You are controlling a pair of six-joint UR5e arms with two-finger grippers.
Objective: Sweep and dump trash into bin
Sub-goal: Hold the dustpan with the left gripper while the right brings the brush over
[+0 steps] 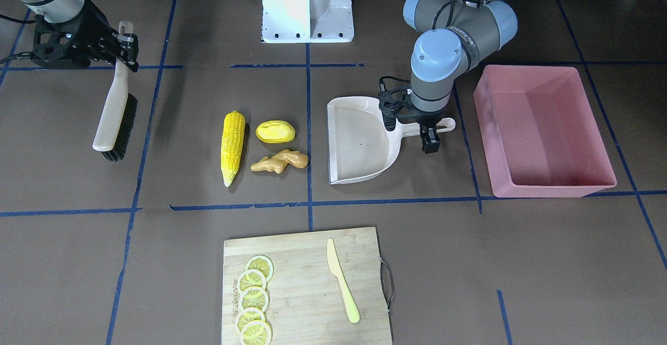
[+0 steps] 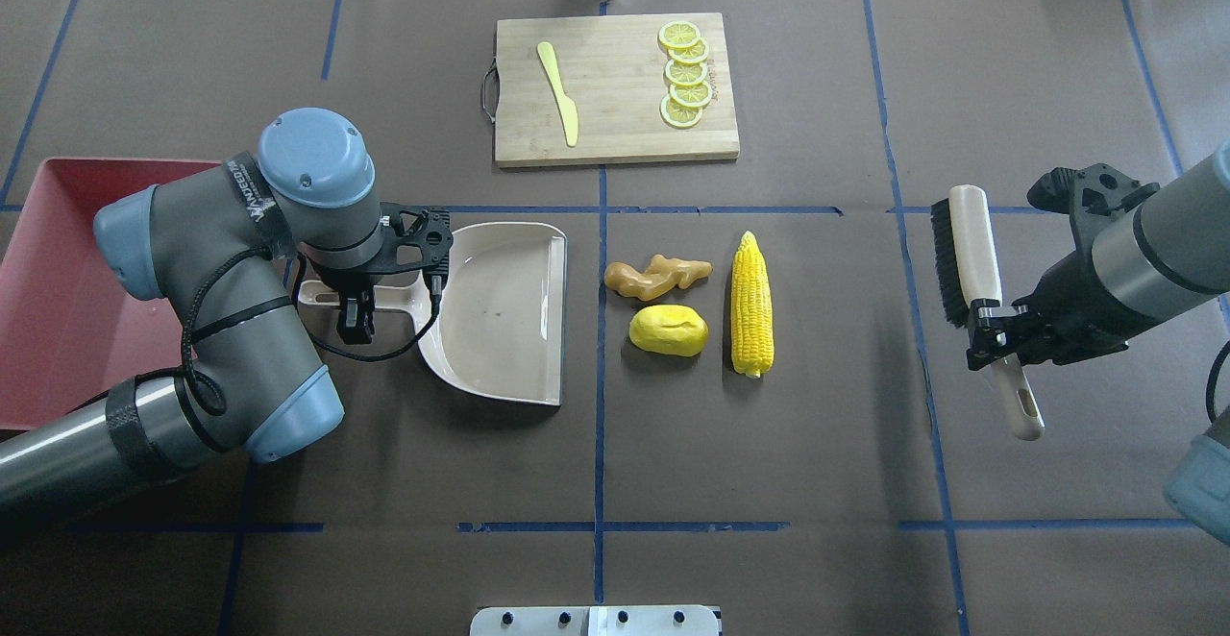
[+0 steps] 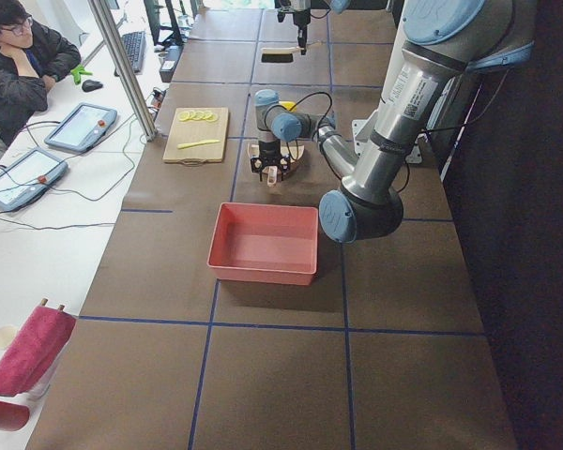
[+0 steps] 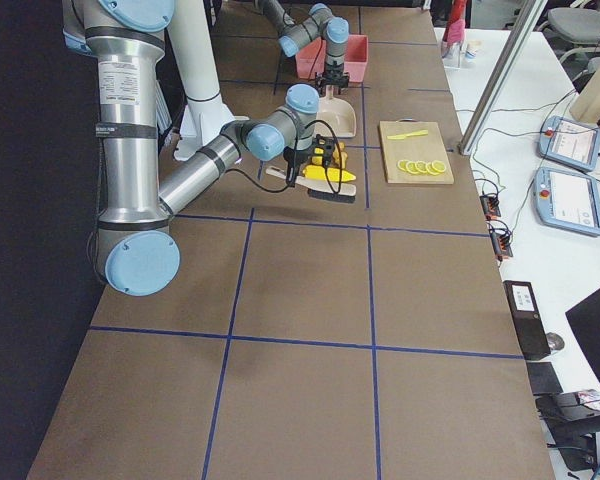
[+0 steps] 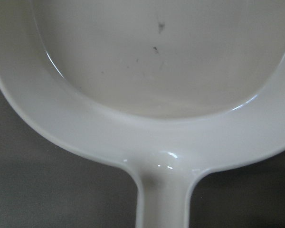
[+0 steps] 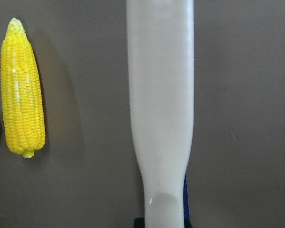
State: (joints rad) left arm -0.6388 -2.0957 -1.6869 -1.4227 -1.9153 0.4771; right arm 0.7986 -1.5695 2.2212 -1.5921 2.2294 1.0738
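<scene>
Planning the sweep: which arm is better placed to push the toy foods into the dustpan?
Right. The right gripper holds the black-bristled beige brush near the long yellow corn cob; the left gripper straddles the beige plastic dustpan handle.

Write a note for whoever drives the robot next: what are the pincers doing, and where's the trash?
Pincers: the left pincer is still open above the handle of the dustpan, which lies flat on the table, mouth facing the trash. The right pincer is shut on the brush, out beyond the corn.
Trash: corn cob, potato lump and ginger root lie together between dustpan and brush.
The bin is empty, past the dustpan's handle.
Done: brush gripped.
Left: grip the dustpan, sweep all three into the dustpan, dump into the bin.
</scene>
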